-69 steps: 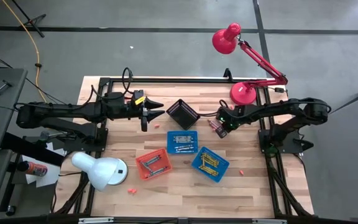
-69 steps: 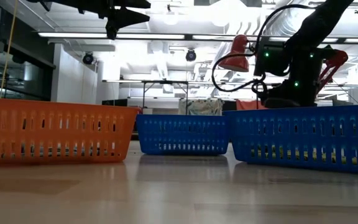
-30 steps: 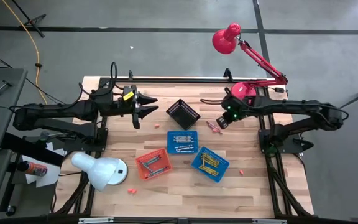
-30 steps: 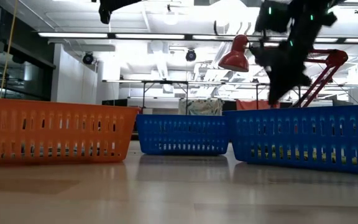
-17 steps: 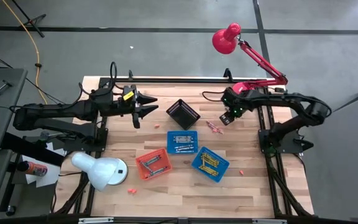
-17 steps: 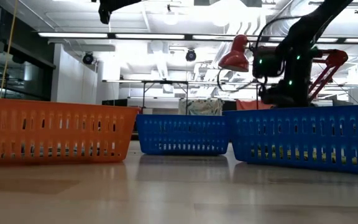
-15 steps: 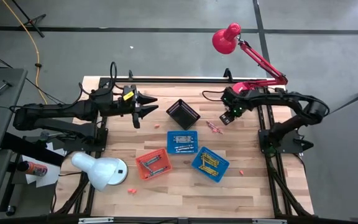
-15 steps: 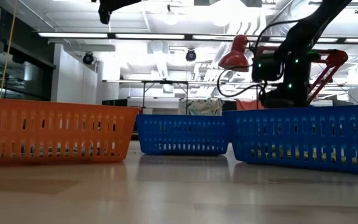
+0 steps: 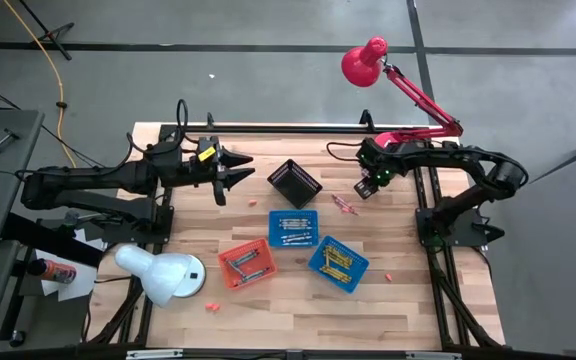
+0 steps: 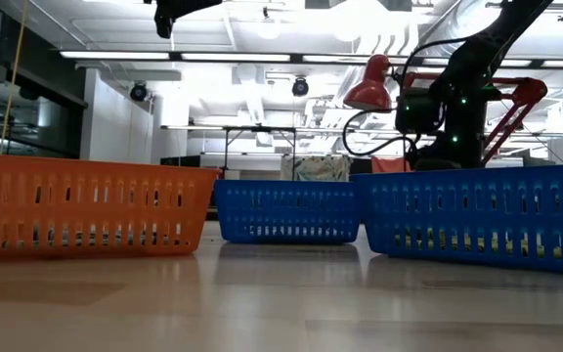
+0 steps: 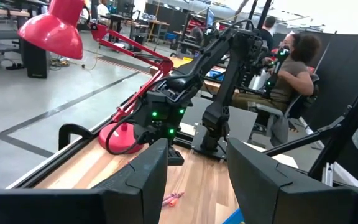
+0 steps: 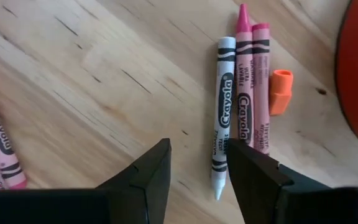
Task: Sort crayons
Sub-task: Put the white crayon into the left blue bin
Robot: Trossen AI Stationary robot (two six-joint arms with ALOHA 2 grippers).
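Note:
Three crayons lie flat side by side on the wood under my right gripper [image 12: 197, 168]: a white crayon [image 12: 221, 118] and two pink crayons [image 12: 250, 87], with an orange stub [image 12: 279, 92] beside them. In the right wrist view the white crayon's end shows between the open fingers, which hang above it. In the high view this gripper [image 9: 366, 190] is at the far right, just beyond the loose crayons [image 9: 343, 205]. My left gripper [image 9: 236, 172] waits open above the far left, with nothing in it. More crayons fill the baskets.
A black basket [image 9: 295, 182], two blue baskets [image 9: 294, 228] [image 9: 337, 263] and an orange-red basket [image 9: 247, 264] stand mid-table. A red lamp's base [image 9: 392, 150] is close behind my right gripper and a white lamp [image 9: 163, 272] stands near left. Stray crayons [image 9: 388, 272] [image 9: 211, 305] lie near the front.
My right gripper has drawn back a little from the loose crayons toward the table's far right corner, its arm folding in. The crayons lie where they were. My left arm has risen a little and drawn back slightly to the left.

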